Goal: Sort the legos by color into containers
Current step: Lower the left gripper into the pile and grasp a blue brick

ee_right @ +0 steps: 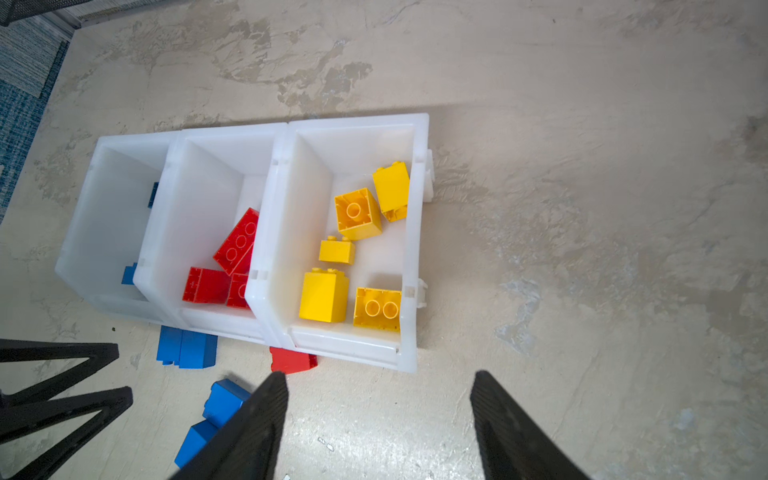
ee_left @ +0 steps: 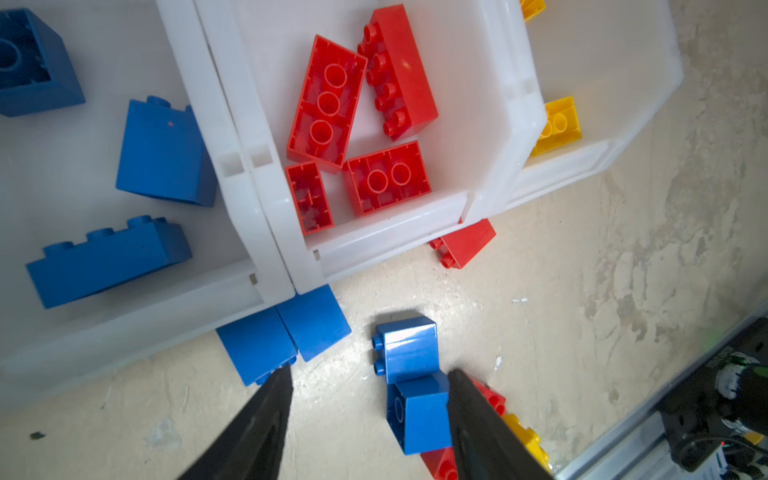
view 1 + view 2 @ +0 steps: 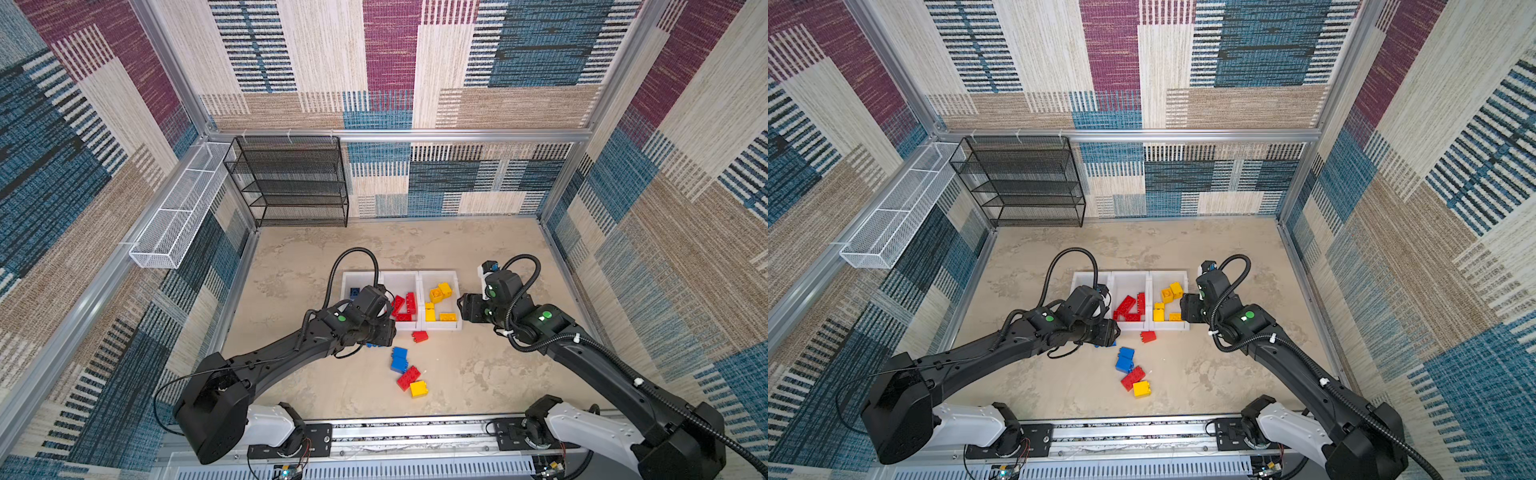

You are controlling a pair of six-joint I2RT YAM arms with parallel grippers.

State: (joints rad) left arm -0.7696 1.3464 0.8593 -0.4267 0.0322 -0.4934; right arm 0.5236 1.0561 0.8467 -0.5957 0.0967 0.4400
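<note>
Three joined white containers point(image 3: 440, 326) hold sorted legos: blue ones point(image 2: 164, 151) on the left, red ones point(image 2: 326, 99) in the middle, yellow ones point(image 1: 324, 295) on the right. Loose on the floor are a red brick point(image 3: 420, 336) and two blue bricks point(image 2: 286, 336) against the bins' front. Nearer the front lie two more blue bricks point(image 3: 399, 359), a red oblong point(image 3: 408, 377) and a yellow brick point(image 3: 418, 388). My left gripper point(image 2: 368, 374) hangs open over the floor between the blue pairs, holding nothing. By the yellow bin's front corner, my right gripper point(image 1: 378, 378) is open and empty.
A black mesh shelf rack point(image 3: 291, 183) stands at the back left, and a long white wire basket point(image 3: 178, 212) hangs on the left wall. A metal rail point(image 3: 415, 432) with both arm bases runs along the front edge. Patterned walls close in three sides.
</note>
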